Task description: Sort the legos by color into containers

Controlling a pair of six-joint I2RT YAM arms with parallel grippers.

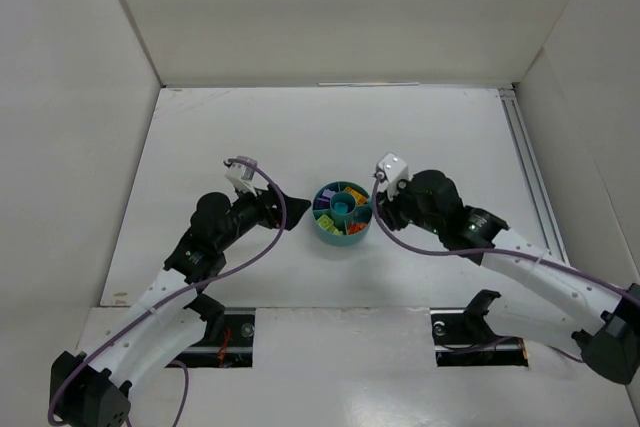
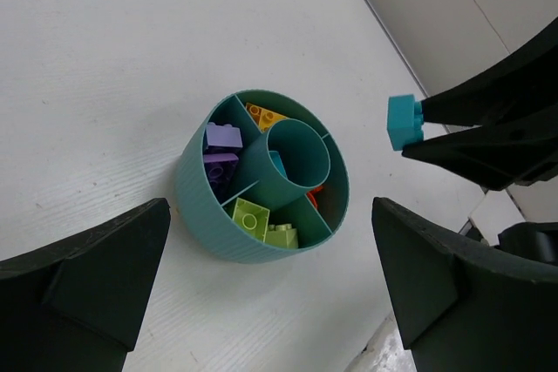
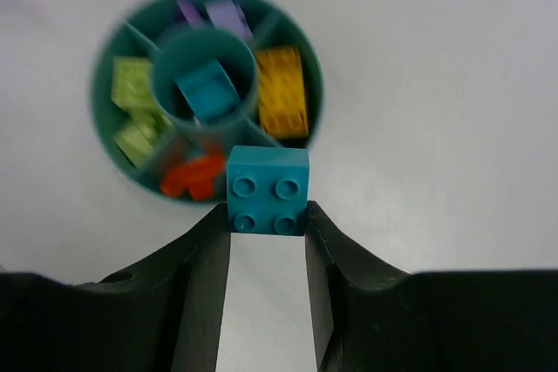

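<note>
The round teal dish [image 1: 342,230] sits mid-table between both arms. Its wedges hold purple bricks [image 2: 223,138], yellow-green bricks [image 2: 251,218], an orange-yellow brick [image 3: 282,93] and red bricks [image 3: 192,176]. The centre cup holds one teal brick [image 3: 209,93]. My right gripper [image 3: 268,215] is shut on another teal brick [image 3: 268,191] and holds it in the air just right of the dish; this brick also shows in the left wrist view [image 2: 403,121]. My left gripper [image 2: 270,224] is open and empty, just left of the dish.
White walls enclose the table on the left, back and right. A metal rail [image 1: 530,167] runs along the right edge. No loose bricks show on the table.
</note>
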